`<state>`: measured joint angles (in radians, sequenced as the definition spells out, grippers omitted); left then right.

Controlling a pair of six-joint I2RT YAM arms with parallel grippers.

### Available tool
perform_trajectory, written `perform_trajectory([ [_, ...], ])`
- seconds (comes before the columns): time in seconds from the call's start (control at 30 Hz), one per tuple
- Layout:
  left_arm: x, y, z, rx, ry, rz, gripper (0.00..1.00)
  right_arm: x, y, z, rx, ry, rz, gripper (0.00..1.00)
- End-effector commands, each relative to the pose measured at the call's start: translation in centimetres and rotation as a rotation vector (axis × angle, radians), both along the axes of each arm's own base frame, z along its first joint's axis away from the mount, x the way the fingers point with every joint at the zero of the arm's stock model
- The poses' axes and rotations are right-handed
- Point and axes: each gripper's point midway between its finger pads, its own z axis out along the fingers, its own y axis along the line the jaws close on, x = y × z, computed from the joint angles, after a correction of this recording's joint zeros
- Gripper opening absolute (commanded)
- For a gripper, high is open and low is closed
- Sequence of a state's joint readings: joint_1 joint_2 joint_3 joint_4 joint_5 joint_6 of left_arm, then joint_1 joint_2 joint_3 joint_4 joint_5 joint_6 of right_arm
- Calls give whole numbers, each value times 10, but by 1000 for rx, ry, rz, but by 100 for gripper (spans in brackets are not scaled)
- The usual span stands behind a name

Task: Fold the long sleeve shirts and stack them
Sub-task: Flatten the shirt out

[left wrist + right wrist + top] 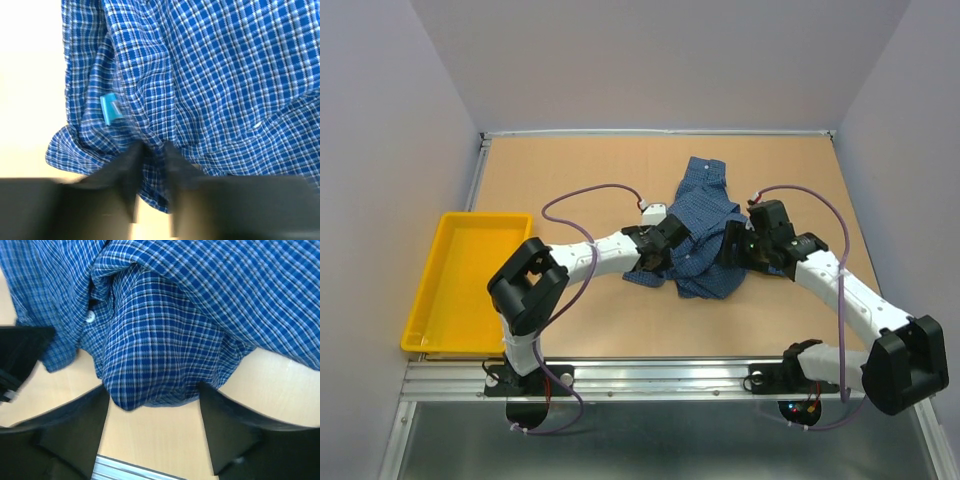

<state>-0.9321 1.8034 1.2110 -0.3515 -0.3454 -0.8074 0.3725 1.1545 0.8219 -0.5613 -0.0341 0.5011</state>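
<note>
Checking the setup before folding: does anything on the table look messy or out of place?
Yes: the blue checked shirt lies crumpled in a heap mid-table, its folds bunched over each other instead of spread flat. Nothing else stands out.

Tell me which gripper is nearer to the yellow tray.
Left. The left gripper is at the left edge of the shirt, right of the yellow tray; the right gripper is farther right, at the shirt's other side.
</note>
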Motion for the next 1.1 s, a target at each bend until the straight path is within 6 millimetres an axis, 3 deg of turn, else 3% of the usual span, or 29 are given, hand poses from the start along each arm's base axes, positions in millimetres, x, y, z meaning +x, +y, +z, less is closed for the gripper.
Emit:
perform_trajectory([
  [0.0,18,18,6,26,-43,44,20,22,14,15,30,-76,-4,68],
  [0.03,23,19,8,13,-52,49,17,24,13,12,20,-77,-4,64],
  [0.07,30,30,9,9,-53,72,5,26,12,9,7,-71,0,59],
  [0.17,42,38,8,-26,-50,70,0,34,8,12,-34,-96,7,36],
  [0.2,52,48,7,-35,-48,96,0,37,7,15,-45,-109,8,21],
  [0.27,69,52,15,-89,-57,89,0,45,3,33,-78,-168,19,0],
  [0.33,80,57,24,-130,-62,97,0,53,-1,52,-107,-217,27,0],
  [0.4,101,58,49,-181,-105,90,0,63,-12,73,-172,-266,-3,1],
  [0.43,114,66,61,-214,-115,102,0,70,-15,100,-195,-320,-2,1],
  [0.47,130,63,87,-251,-159,95,0,74,-21,114,-223,-348,-17,1],
  [0.5,135,62,101,-296,-165,80,0,78,-22,145,-230,-408,-10,0],
  [0.53,153,73,128,-339,-210,106,0,77,-24,163,-230,-447,-8,1],
  [0.57,159,77,141,-365,-231,109,0,77,-23,181,-223,-481,-1,1],
  [0.6,163,77,154,-421,-234,95,0,72,-20,207,-207,-532,41,1],
  [0.63,167,81,166,-449,-253,97,0,68,-18,209,-199,-538,65,1],
  [0.67,174,94,181,-477,-285,115,0,58,-17,239,-165,-608,77,0],
  [0.73,175,99,200,-525,-325,102,0,40,-2,258,-101,-661,191,1],
  [0.77,175,107,196,-525,-322,117,0,25,1,268,-64,-697,236,1],
  [0.83,171,108,198,-558,-330,98,0,2,21,260,18,-675,367,7],
  [0.87,166,110,189,-559,-314,98,0,-5,27,232,42,-606,411,13],
  [0.9,164,110,187,-566,-315,92,0,-21,40,217,113,-544,483,32],
  [0.97,158,113,179,-552,-308,87,0,-37,50,175,175,-389,531,55],
  [1.0,152,117,163,-530,-281,97,0,-53,55,136,210,-232,569,69],
  [1.07,140,123,140,-498,-243,98,0,-64,51,104,215,-103,535,74],
])
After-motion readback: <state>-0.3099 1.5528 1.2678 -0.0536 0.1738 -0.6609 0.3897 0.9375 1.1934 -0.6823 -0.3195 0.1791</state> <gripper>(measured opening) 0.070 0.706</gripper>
